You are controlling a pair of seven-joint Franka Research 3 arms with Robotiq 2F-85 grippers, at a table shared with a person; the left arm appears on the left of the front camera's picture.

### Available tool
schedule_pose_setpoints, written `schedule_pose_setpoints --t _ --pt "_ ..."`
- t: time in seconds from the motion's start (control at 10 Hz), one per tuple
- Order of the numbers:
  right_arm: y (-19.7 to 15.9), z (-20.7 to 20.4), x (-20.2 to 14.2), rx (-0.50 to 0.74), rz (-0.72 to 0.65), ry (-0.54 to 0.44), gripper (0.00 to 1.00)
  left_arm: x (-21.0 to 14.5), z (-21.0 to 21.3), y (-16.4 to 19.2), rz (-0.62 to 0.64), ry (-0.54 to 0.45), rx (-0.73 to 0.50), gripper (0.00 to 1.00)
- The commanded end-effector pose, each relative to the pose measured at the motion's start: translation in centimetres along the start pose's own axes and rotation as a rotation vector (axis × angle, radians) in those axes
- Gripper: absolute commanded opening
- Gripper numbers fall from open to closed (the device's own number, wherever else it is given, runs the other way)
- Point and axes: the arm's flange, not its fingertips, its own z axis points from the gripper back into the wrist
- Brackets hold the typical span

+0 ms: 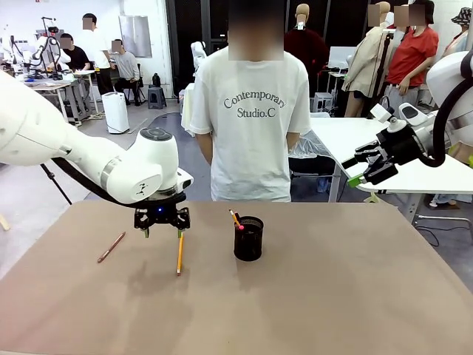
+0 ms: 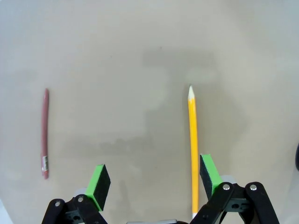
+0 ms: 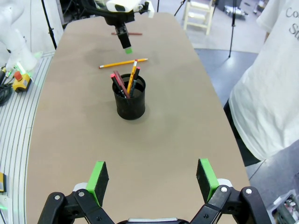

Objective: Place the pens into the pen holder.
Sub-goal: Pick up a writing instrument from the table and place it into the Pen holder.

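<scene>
While flat, pen (image 2: 192, 149) below left gripper (image 2: 153, 176)

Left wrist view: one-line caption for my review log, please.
Open left gripper over the table, yellow-orange pen lying just inside one jaw, reddish-brown pen off to the side.

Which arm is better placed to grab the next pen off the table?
Left. The open left gripper hovers over the thin yellow-orange pencil-like pen; the right gripper, also open, hangs raised, far off to the side.
</scene>
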Motion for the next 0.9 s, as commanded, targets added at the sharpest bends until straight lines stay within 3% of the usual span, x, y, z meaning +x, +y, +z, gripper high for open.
schedule_pose_setpoints --t 0.0,0.5,0.8 --pt "-0.1 0.1 0.3 -0.004 -0.011 0.015 1.0 1.2 -0.8 -1.4 0.033 -0.01 -0.015 1.0" --pt "-0.1 0.1 0.3 -0.004 -0.011 0.015 1.0 1.7 -1.3 -1.7 0.058 0.127 -0.156 1.0" --pt "-0.1 0.1 0.3 -0.004 -0.011 0.015 1.0 1.6 -1.5 -0.8 -0.017 0.185 -0.207 1.0"
